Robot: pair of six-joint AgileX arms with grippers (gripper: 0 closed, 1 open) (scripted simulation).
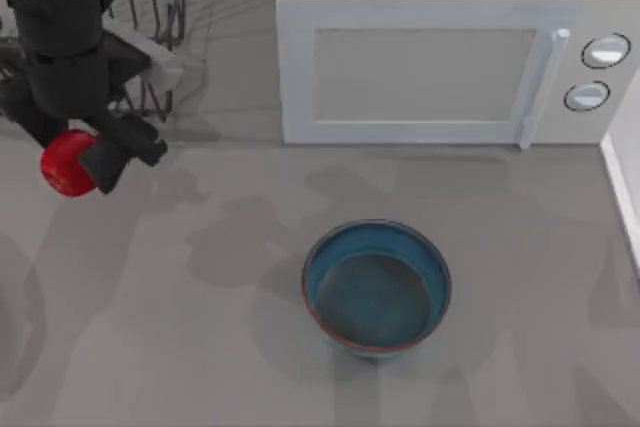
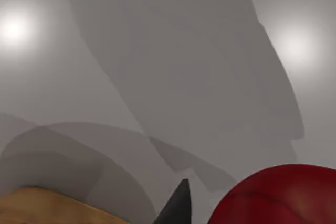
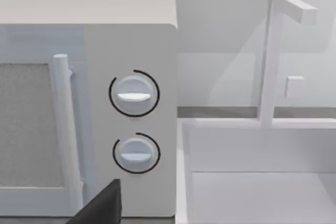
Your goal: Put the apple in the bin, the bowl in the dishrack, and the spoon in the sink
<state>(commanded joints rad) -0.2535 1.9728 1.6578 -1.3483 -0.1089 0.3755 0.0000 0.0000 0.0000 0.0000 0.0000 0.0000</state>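
— Apple first: at the bench's far left, the left gripper has its fingers clamped on it, lifted.
— So the bin's next; the bowl waits mid-bench, the right gripper's fingers I cannot tell.

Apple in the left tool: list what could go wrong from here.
1. The left tool holds the apple near the top view's left edge, mostly outside the fingers; a shallow grip on a glossy fruit might slip during the move.
2. The dishrack stands right behind the arm; a swing back could snag its bars.
3. The bowl sits mid-table; a dropped apple could roll toward it.
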